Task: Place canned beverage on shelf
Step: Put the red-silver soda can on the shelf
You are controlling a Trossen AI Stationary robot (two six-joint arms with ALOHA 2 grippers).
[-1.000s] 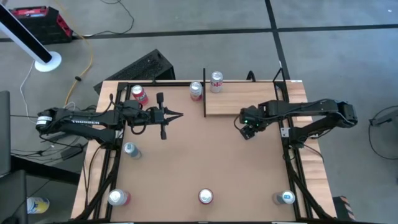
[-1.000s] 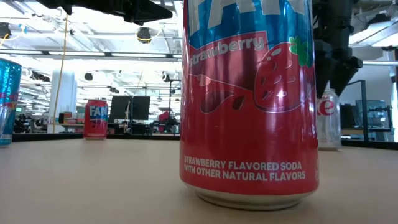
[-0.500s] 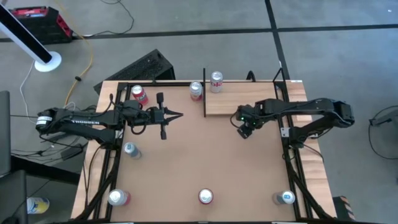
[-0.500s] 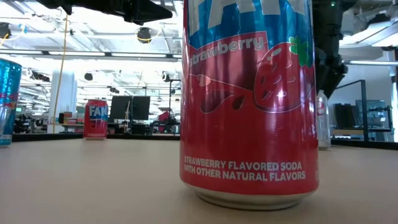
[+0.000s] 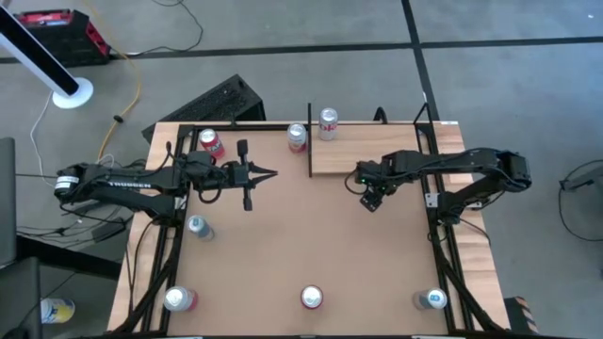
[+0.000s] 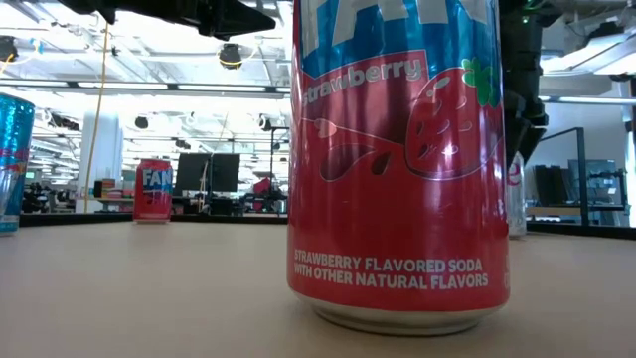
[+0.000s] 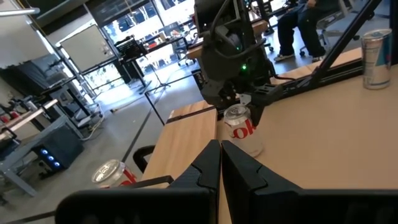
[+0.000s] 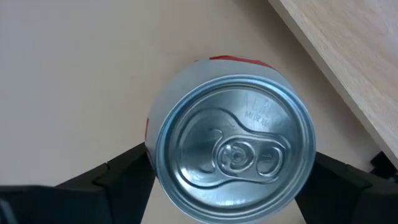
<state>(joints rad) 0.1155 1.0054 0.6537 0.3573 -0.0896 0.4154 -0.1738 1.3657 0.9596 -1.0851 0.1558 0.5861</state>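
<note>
On the brown tabletop point(image 5: 283, 245), your right end effector point(image 8: 230, 180) straddled the silver-topped red-and-white can point(image 8: 231, 149), fingers apart, seemingly readying a grasp beside the pale wood shelf point(image 5: 377, 151).

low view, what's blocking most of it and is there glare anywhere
Low view: a strawberry soda can stands close to the lens and fills the middle, hiding much of the table; the bright room behind looks washed out. Right wrist view: the silver can top fills the frame, evenly lit, no harsh glare.

Black computer case on floor, red toolbox point(image 5: 57, 36), white stand base point(image 5: 72, 93)
</note>
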